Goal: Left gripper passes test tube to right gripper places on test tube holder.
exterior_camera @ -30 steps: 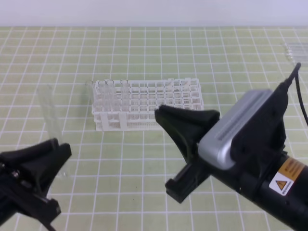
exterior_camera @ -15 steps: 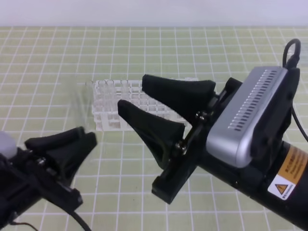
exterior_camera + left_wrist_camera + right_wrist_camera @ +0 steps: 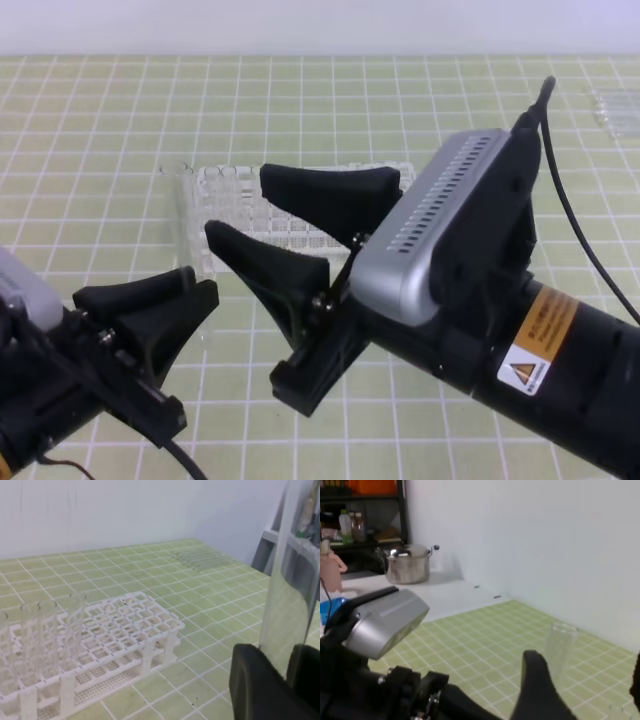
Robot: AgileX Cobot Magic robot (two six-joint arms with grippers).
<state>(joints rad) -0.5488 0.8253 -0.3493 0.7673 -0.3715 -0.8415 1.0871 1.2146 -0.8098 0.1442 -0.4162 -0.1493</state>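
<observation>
Gripping test tube (image 3: 183,225) upright, left gripper (image 3: 165,300) jaws pinching its lower end, low on left above green gridded table (image 3: 420,110). Right gripper (image 3: 290,225) alongside, jaws spread wide, tips near tube, not touching. Test tube holder (image 3: 330,215) behind both, white lattice, several clear tubes (image 3: 47,635) standing in its left cells.
</observation>
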